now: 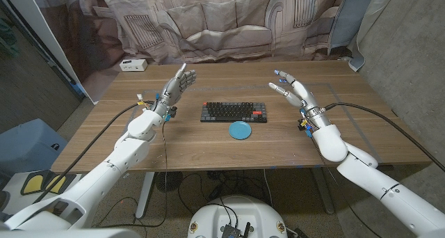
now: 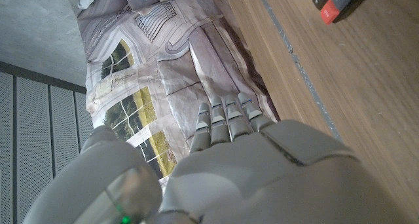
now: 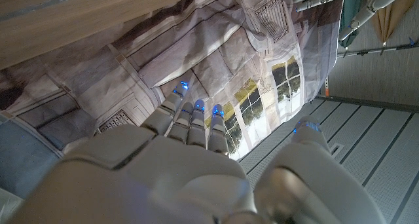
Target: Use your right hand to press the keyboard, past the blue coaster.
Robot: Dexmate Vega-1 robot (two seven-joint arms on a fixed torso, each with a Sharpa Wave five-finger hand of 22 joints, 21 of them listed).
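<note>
Flanking keyboard, blue coaster near, box perhaps

A makeshift lab or test room: a wooden table stands before a hung backdrop cloth printed with a sofa and windows, bare concrete wall to the table's right, cables beneath it.

The coaster lies just before the keyboard — mid-table, between both hands.

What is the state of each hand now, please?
Left hand: open, fingers apart, holding nothing.
Right hand: open, fingers apart, holding nothing, not touching the keyboard.
</note>
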